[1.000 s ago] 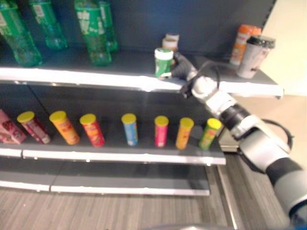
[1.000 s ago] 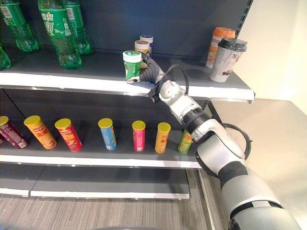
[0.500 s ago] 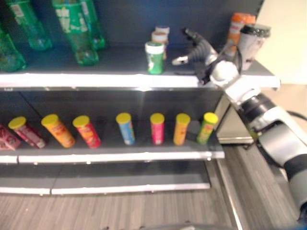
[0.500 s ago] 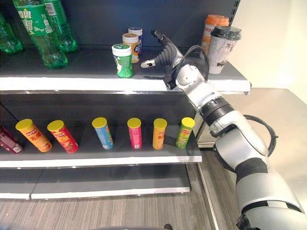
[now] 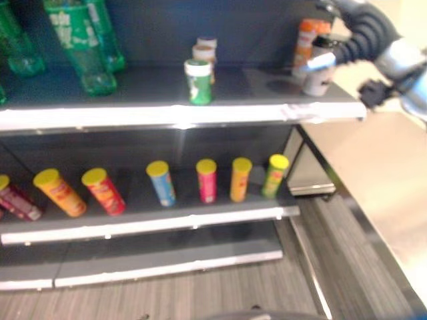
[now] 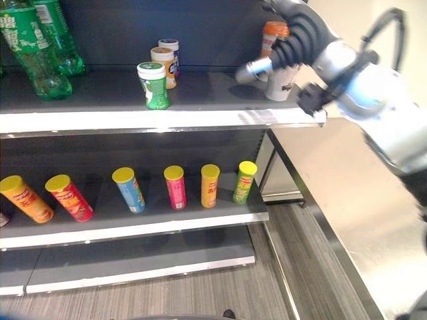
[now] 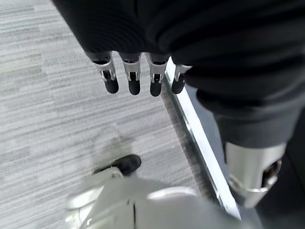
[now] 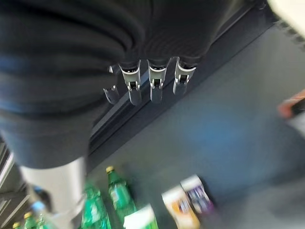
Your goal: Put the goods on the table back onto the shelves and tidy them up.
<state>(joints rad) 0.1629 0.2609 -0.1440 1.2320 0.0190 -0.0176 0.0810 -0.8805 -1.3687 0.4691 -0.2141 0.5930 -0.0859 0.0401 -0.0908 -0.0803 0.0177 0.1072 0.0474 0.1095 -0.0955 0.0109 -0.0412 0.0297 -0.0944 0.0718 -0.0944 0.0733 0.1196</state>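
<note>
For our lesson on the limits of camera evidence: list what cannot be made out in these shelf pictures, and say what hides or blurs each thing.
- Tall cup: partly behind the right hand in the right eye view.
- Orange can: label blurred in the left eye view.
- Green bottles: tops cut off by the upper edge.
- Red packet: cut by the left edge.
- Left hand: hangs over the floor, its palm under its cover.

Right hand (image 6: pixel 283 47): raised at upper right of the head views, arm entering from the right, fingers (image 8: pixel 156 83) relaxed, holding nothing. Left hand (image 7: pixel 143 43): hanging down, fingers (image 7: pixel 134 78) straight, empty.
</note>
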